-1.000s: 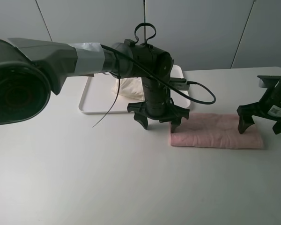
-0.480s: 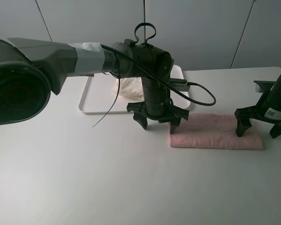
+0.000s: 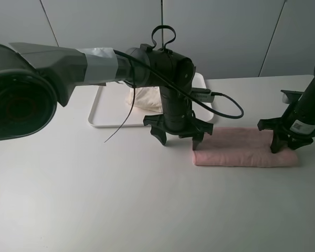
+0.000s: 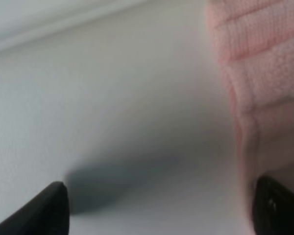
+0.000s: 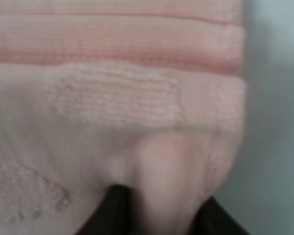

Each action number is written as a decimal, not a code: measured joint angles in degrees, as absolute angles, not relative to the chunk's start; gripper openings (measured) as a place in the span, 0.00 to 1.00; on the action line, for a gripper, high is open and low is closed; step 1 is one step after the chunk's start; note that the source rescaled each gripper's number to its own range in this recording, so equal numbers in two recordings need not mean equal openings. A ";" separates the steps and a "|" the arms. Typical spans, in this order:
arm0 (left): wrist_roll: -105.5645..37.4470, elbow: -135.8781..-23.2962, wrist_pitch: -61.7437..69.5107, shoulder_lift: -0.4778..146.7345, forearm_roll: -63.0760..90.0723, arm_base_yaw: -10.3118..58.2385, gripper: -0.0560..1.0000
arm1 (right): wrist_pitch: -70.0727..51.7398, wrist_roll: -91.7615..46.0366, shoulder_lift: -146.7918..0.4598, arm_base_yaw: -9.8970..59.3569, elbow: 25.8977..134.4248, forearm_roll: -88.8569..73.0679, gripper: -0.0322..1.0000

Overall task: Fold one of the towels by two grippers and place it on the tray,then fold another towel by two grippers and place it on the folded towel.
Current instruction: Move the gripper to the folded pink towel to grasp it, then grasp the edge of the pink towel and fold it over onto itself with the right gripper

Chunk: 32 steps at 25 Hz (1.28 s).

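The pale pink towel [image 3: 241, 149] lies folded into a long strip on the white table, right of centre. My left gripper [image 3: 179, 142] hangs open over its left end; in the left wrist view [image 4: 159, 210] one fingertip [image 4: 41, 210] is over bare table and the other [image 4: 279, 210] is at the towel's edge [image 4: 264, 73]. My right gripper [image 3: 286, 144] is shut on the strip's right end. In the right wrist view a ridge of pink cloth [image 5: 161, 181] bulges between its black fingers [image 5: 108, 210]. The cream towel [image 3: 144, 98] sits bundled on the white tray [image 3: 102, 113] at the back.
The thick grey body of the left arm [image 3: 52, 68] fills the left foreground and hides part of the tray. A black cable [image 3: 226, 107] loops from the left wrist above the pink towel. The table's far edge meets a grey wall.
My right gripper has come down onto the right end of the pink towel and closed on it, bunching the cloth. The left gripper has stayed put, open.
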<state>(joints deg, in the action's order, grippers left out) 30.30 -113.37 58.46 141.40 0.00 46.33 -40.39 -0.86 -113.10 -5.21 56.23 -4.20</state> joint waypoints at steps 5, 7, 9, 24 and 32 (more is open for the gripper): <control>30.07 -113.37 59.41 141.90 -0.88 46.33 0.97 | -40.46 -1.05 -113.10 -5.21 56.37 -3.83 0.09; 30.07 -113.37 59.51 141.90 -0.98 46.33 0.96 | -40.46 -1.52 -113.10 -5.21 56.37 -3.83 0.09; 29.99 -113.37 59.51 141.90 -1.09 46.33 0.96 | -40.46 -2.65 -113.10 -5.21 56.37 -4.21 0.09; 27.48 -113.37 59.51 141.65 -1.09 46.33 0.96 | -40.74 -8.14 -113.10 -5.75 56.37 -6.99 0.09; 25.23 -113.37 59.51 139.82 0.64 46.33 0.97 | -40.74 -8.25 -113.10 -5.75 56.37 -6.99 0.09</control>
